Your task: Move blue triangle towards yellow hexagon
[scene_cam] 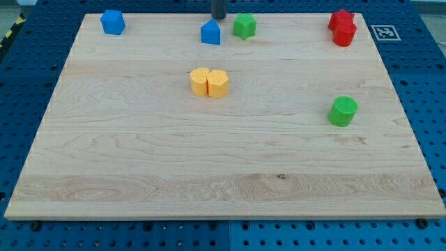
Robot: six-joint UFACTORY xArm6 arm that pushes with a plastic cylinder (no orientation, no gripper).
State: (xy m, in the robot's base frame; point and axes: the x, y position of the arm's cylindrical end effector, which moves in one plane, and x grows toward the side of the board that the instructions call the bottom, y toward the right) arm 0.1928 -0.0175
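The blue triangle [210, 32] sits near the top edge of the wooden board [139, 160], left of centre. The yellow hexagon [200, 81] lies below it, touching a yellow cylinder-like block [218, 83] on its left. My tip [219, 17] is at the view's top edge, just above and slightly right of the blue triangle, close to it; I cannot tell if it touches. Only the rod's lower end shows.
A green star [244, 26] sits right of the blue triangle. A blue cube-like block [112, 21] is at the top left. Two red blocks [342, 28] are at the top right. A green cylinder [343, 111] is at the right.
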